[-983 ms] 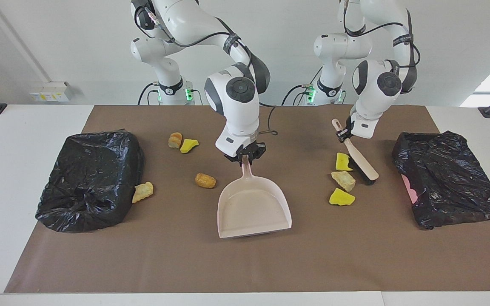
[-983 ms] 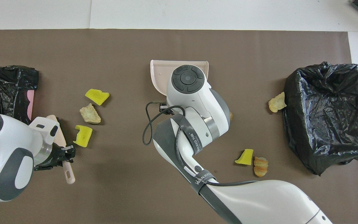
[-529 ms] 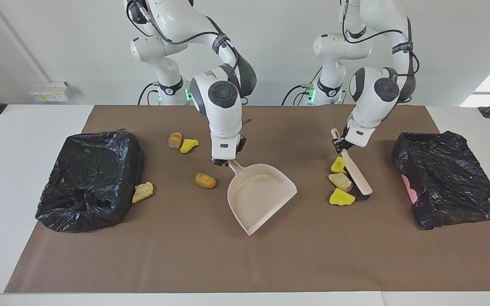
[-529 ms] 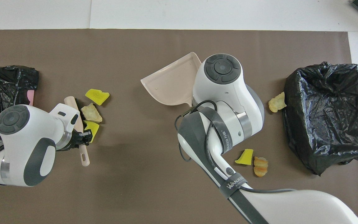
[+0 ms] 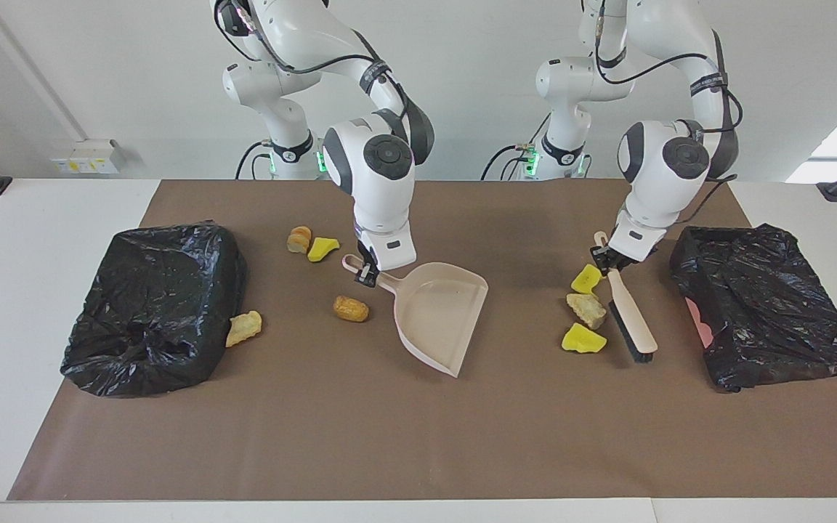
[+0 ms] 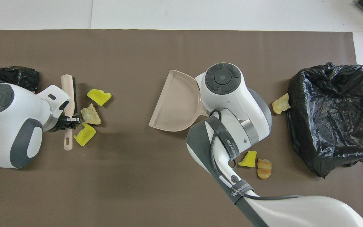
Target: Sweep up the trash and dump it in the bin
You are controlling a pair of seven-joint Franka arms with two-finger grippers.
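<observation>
My right gripper is shut on the handle of the pale pink dustpan, whose mouth faces the left arm's end of the table. In the overhead view the right wrist hides that gripper, but the dustpan shows. My left gripper is shut on the handle of a brush. The brush sits beside three trash pieces: yellow, tan, yellow. A brown lump lies by the dustpan handle. A brown-and-yellow pair lies nearer the robots.
A black-bagged bin stands at the right arm's end, with a tan piece against it. A second black-bagged bin, with pink showing at its side, stands at the left arm's end, close to the brush. A brown mat covers the table.
The right gripper has swung the dustpan so its mouth now faces the left arm's end. The left gripper has drawn the brush off the three pieces toward the bagged bin.
</observation>
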